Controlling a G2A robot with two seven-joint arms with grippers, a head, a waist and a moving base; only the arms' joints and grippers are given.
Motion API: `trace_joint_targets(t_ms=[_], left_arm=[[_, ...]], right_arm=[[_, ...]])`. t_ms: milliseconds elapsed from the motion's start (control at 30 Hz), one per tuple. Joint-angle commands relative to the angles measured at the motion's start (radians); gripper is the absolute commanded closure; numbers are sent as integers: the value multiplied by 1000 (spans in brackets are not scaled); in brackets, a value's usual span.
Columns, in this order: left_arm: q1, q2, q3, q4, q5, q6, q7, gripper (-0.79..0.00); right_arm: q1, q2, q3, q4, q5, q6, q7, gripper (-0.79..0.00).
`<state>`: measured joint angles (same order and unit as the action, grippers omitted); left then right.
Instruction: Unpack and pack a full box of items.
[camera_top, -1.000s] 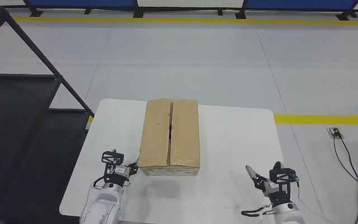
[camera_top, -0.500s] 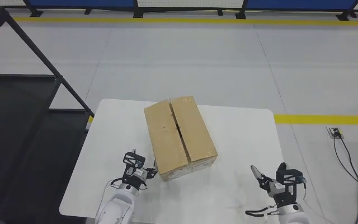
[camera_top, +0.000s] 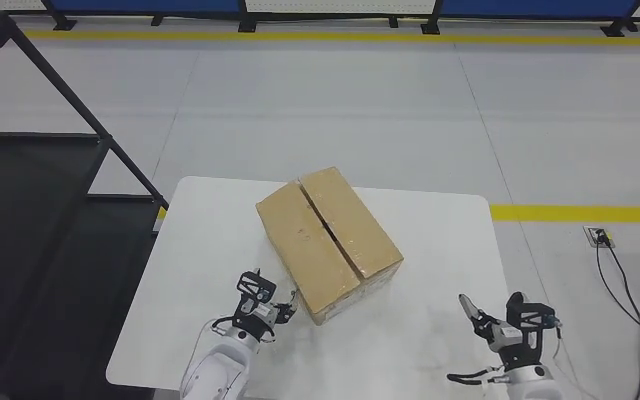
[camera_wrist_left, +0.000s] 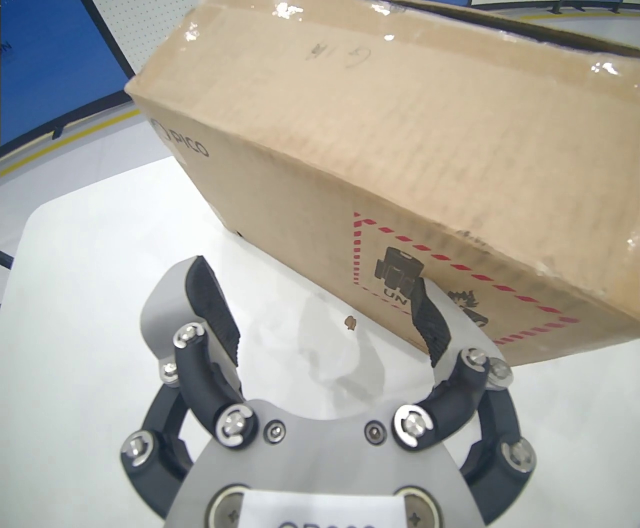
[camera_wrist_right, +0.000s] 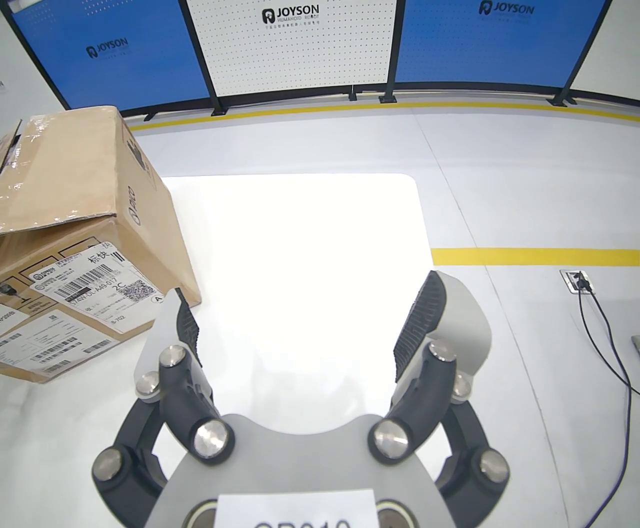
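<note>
Cardboard box (camera_wrist_left: 400, 150) just ahead of left gripper (camera_wrist_left: 309, 275); jaws wide, empty, one seemingly touching its wall. Push low, slowly. Right gripper (camera_wrist_right: 306, 290) likewise agape, empty.

We see a cardboard box (camera_top: 328, 243) with its flaps down, sitting askew across the middle of the white table (camera_top: 440, 260) and blocking the centre. Bare tabletop lies free to its right, ahead of our right gripper (camera_wrist_right: 305, 286). Our left gripper (camera_wrist_left: 310, 275) is crowded just beside the box's near side.
</note>
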<state>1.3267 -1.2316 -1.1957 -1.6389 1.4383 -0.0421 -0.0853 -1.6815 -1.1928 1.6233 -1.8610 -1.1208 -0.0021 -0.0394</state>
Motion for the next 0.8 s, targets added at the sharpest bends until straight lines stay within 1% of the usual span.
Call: trace_joint_targets(t_ms=[0, 200, 567, 600, 667, 767], left_arm=[[-9, -2, 15, -1, 15, -15, -7, -785], [-38, -13, 78, 5, 43, -39, -27, -785], [-70, -29, 165, -2, 103, -79, -50, -785], [-68, -29, 164, -8, 105, -83, -49, -785], [-52, -25, 138, -28, 101, -89, -42, -785], [1, -10, 51, -73, 71, -95, -17, -785]], right_arm=[[1, -1, 3, 0, 3, -1, 1, -785], [-8, -3, 18, -5, 11, -4, -6, -785], [-47, -9, 56, -6, 62, -10, -43, -785], [-49, -9, 59, -5, 66, -12, -43, -785], [-51, -10, 63, -4, 69, -15, -42, -785], [-52, -10, 65, -8, 60, -20, -35, -785]])
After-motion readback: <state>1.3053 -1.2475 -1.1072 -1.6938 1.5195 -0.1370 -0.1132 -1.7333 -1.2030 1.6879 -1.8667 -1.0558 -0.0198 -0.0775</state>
